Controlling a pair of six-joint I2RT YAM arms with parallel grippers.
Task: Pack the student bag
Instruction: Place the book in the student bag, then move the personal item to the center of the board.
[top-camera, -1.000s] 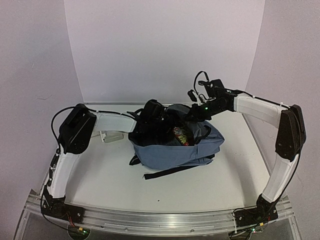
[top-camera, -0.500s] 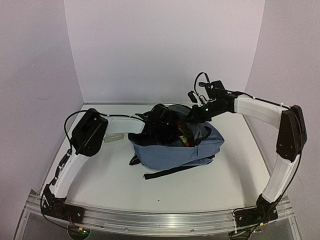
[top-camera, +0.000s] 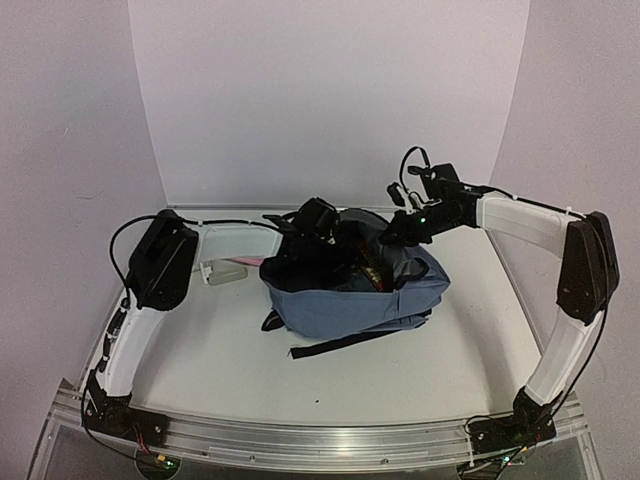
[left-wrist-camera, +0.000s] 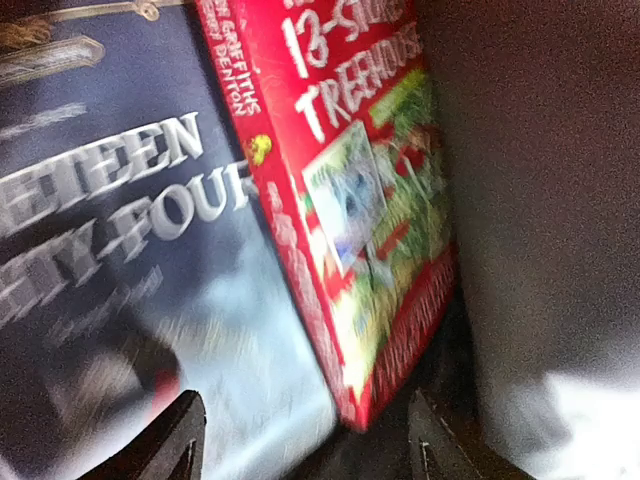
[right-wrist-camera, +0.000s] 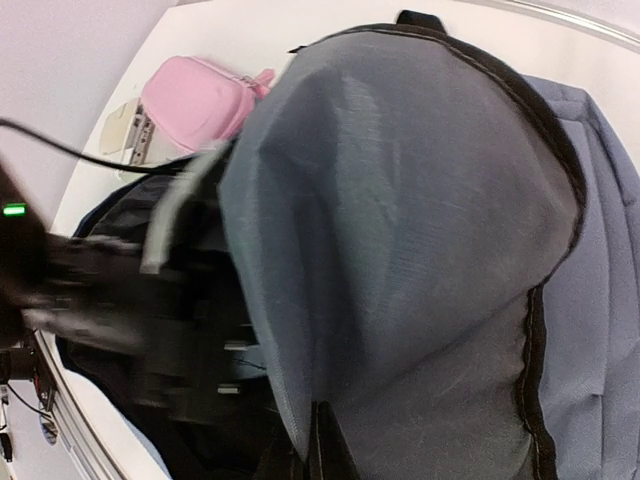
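Blue-grey student bag (top-camera: 350, 305), long axis across our bench (top-camera: 200, 370), mouth upward; right tool (right-wrist-camera: 322, 445) pinching its flap (right-wrist-camera: 400, 200), left tool (left-wrist-camera: 305, 445) agape.

Top view: far, high beyond the 6 o'clock edge of the white tabletop (top-camera: 220, 365), facing 12 o'clock.
Left wrist view: inside the soft blue-grey fabric backpack (top-camera: 350, 305), tight on a glossy red paperback book (left-wrist-camera: 350, 200).
Right wrist view: close over the backpack's outside.
Shared: the backpack.

1. A blue-grey backpack (top-camera: 345, 300) lies open on a white table (top-camera: 200, 350).
2. The left gripper (top-camera: 320, 245) dips into its opening.
3. The right gripper (top-camera: 397, 230) meets the opening's far right rim.
4. A small pink case (top-camera: 226, 268) lies just left of the backpack.
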